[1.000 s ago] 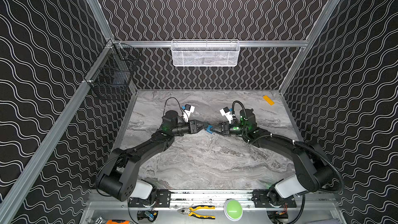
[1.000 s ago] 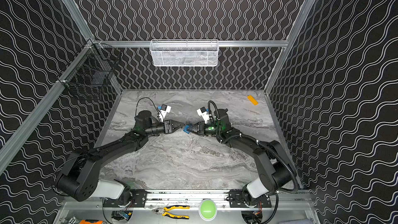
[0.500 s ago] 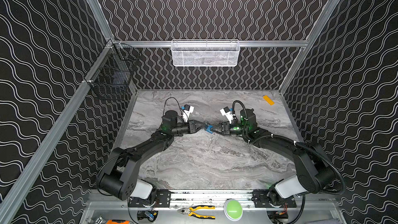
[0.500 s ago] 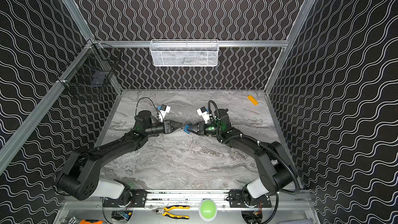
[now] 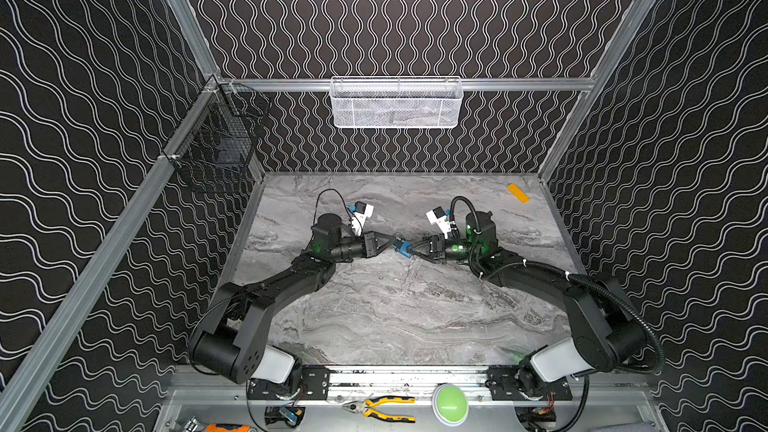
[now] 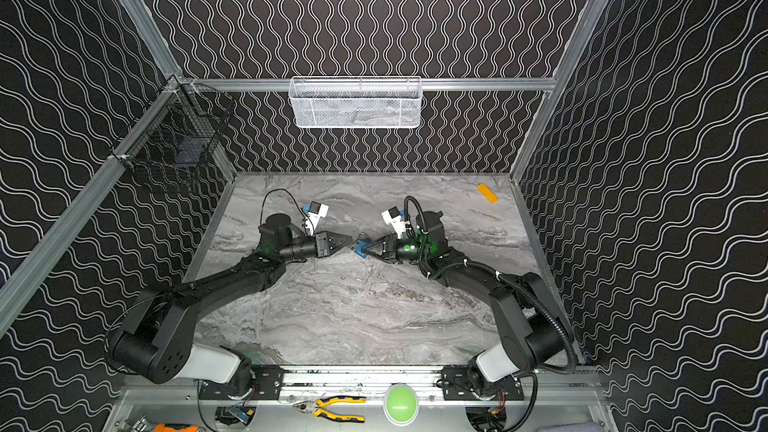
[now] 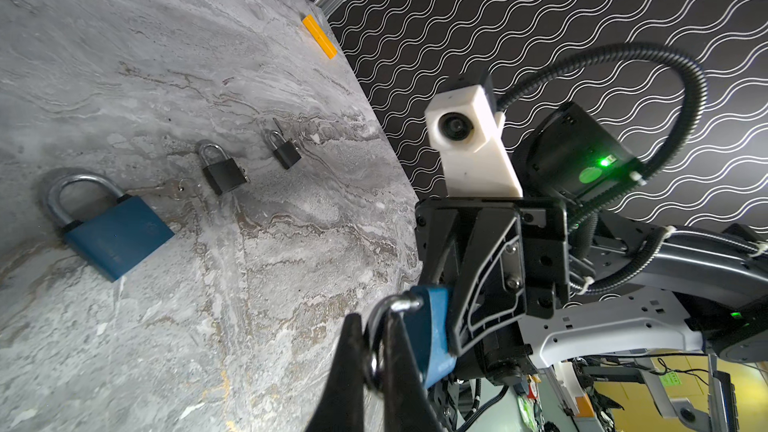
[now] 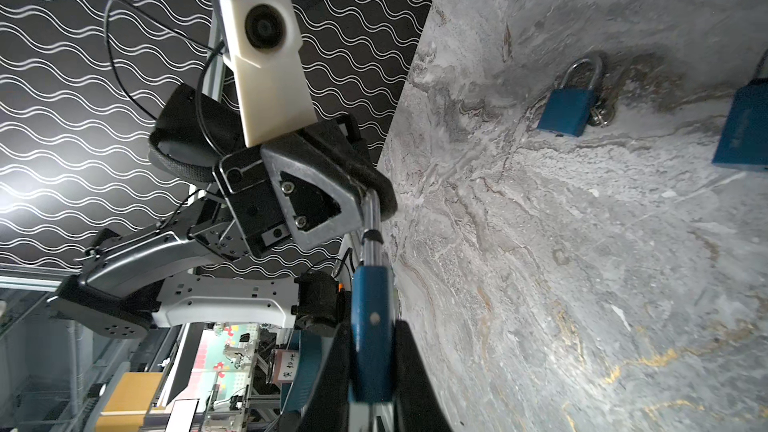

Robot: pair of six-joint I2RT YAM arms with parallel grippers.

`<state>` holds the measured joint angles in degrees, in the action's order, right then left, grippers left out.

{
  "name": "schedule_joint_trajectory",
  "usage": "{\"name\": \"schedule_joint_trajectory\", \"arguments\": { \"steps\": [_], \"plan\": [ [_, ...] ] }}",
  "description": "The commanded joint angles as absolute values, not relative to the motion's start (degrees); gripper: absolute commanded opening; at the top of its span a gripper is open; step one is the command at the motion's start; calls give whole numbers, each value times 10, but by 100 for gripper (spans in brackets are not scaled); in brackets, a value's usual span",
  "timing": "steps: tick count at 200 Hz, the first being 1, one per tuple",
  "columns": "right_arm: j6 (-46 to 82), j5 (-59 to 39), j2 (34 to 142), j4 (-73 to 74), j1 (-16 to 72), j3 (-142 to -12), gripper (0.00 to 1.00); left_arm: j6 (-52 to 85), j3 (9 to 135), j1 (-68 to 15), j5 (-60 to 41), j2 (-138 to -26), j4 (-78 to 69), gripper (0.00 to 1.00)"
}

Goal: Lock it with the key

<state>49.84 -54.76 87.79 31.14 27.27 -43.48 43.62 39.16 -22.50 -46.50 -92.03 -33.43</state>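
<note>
Hanging off the left wall rail is a black wire basket [image 5: 216, 147]. Right of it, the left gripper [image 5: 392, 241] reaches over the middle of the marble table [image 5: 395, 317]. Its fingers [image 7: 345, 371] are pinched tight on the steel shackle [image 7: 376, 326] of a blue padlock [image 5: 403, 250], which is held clear of the table between the two arms. Just to the right, the right gripper [image 5: 412, 249] clamps the padlock's blue body between nearly closed fingers [image 8: 409, 371], with the narrow side of the body facing the right wrist camera.

The left wrist view shows more locks lying flat on the table. There is a second blue padlock [image 7: 118, 236], whose stamped marks are too faint to read. A large black padlock [image 7: 224, 174] has a key [image 7: 180, 189] just beside it, and a small black padlock [image 7: 286, 154] lies beyond them. In the right wrist view, another blue lock [image 8: 567, 112] has a bunch of keys [image 8: 602, 112] touching its side. Whether any of these keys fits the held padlock cannot be told. A yellow block [image 5: 517, 193] lies in the far right corner.
</note>
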Motion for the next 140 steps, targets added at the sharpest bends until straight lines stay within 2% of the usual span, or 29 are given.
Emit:
{"name": "schedule_joint_trajectory", "arguments": {
  "steps": [1,93,118,140],
  "plan": [
    [578,-562,885,435,271,-428,0,443,387,-226,-482,-922,-371,0],
    [512,-530,892,365,277,-460,0,504,369,-251,-490,-905,-425,0],
    [456,-507,890,291,291,-485,0,531,369,-262,-491,-907,-446,0],
    [466,-508,898,313,291,-481,0,520,373,-276,-483,-900,-424,0]
  ]
}}
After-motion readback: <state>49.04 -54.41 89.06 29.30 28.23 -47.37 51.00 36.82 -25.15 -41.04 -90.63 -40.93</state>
